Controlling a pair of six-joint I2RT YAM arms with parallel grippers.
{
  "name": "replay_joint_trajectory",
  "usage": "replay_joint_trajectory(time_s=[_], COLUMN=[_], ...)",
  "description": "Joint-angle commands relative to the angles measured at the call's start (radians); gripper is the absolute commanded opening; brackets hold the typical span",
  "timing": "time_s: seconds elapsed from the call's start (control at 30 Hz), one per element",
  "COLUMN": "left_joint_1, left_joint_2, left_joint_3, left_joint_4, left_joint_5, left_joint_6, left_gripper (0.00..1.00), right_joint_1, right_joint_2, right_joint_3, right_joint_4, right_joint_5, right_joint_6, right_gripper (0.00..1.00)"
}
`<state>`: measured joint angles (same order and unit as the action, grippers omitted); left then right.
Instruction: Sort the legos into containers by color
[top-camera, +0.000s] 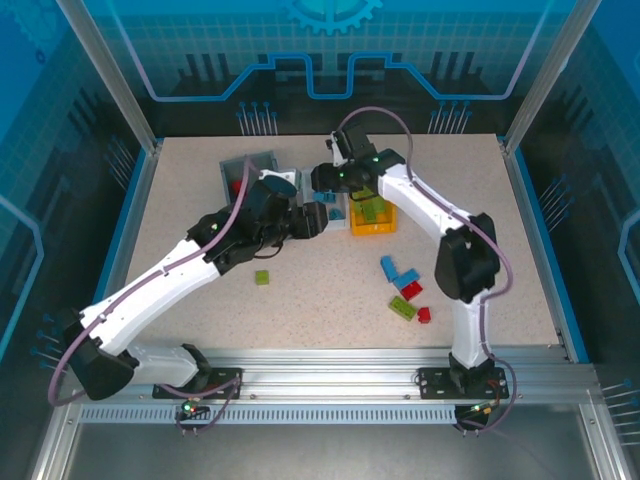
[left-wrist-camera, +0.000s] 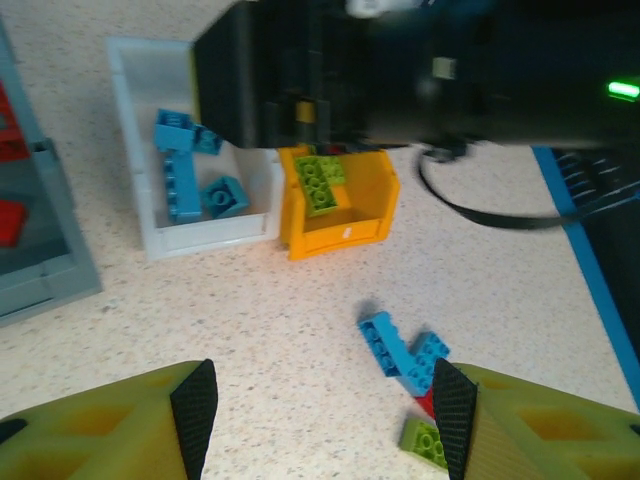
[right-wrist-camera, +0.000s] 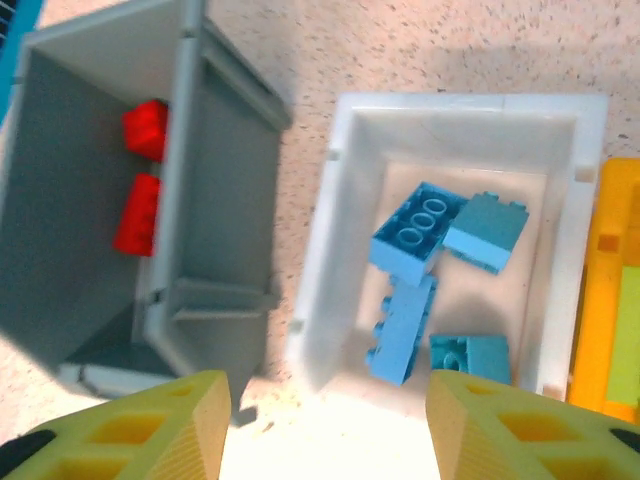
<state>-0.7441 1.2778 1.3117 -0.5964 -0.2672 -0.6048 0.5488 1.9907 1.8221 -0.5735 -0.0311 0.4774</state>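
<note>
Left gripper (left-wrist-camera: 325, 415): fingers spread wide with nothing between them, hanging over bare table (left-wrist-camera: 250, 330) in front of the white bin (left-wrist-camera: 205, 235) and the yellow bin (left-wrist-camera: 345, 228). Right gripper (right-wrist-camera: 325, 405): fingers also apart and empty, sitting above the near edge of the white bin. In the top view both grippers are close together at the bin row. The bins sit in a row at far-centre of the table, with the grey bin (right-wrist-camera: 215, 200) left, white middle and yellow right. White and yellow are side by side, touching or nearly so; can't tell which. Grey is just beside white, with a strip of table visible between them. Contents:

- The grey bin holds two red bricks (right-wrist-camera: 140, 215) against one wall.
- The white bin holds four blue bricks (right-wrist-camera: 415, 235), one of them hollow-side up and leaning on its neighbour.
- The yellow bin holds lime bricks (left-wrist-camera: 320, 182), count unclear.

Unsorted pieces form a loose cluster (top-camera: 404, 290) on the right side of the table, near the right arm's elbow. It has a blue pair touching in an L, a red piece against it, a lime one below and another red just beside that. From the left wrist, that blue pair lies between the fingers' line of sight and the yellow bin, with the red beside it, partly hidden by the right finger. A stray lime brick (top-camera: 262, 277) lies alone near the left forearm, well apart from the cluster.
</note>
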Motion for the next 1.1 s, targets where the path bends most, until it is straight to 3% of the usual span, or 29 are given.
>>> replay_joint_trajectory(time_s=[0.0,0.2,0.4,0.8,1.07], left_joint_1=[-0.014,-0.016,-0.016,-0.016,-0.016], left_joint_2=[-0.102,-0.314,-0.509,-0.563,-0.555], left_joint_3=[-0.030,-0.158,-0.267,-0.299,-0.302], left_joint_4=[-0.084,-0.217,-0.346,-0.389,-0.377], left_joint_5=[-0.161,-0.318,-0.420,-0.434,-0.425], left_joint_6=[-0.042,-0.129,-0.207,-0.230,-0.227], left_gripper=[0.62,0.62,0.62,0.62,0.62], right_joint_1=[0.105,0.336,0.495,0.536,0.549], right_joint_2=[-0.084,-0.149,-0.025,0.270,0.381], right_joint_3=[-0.149,-0.378,-0.326,-0.050,0.063], right_joint_4=[0.093,0.242,0.233,0.100,0.004], right_joint_5=[0.053,0.153,0.228,0.274,0.336], right_joint_6=[-0.021,0.066,0.119,0.152,0.159], right_gripper=[0.55,0.59,0.71,0.74,0.58])
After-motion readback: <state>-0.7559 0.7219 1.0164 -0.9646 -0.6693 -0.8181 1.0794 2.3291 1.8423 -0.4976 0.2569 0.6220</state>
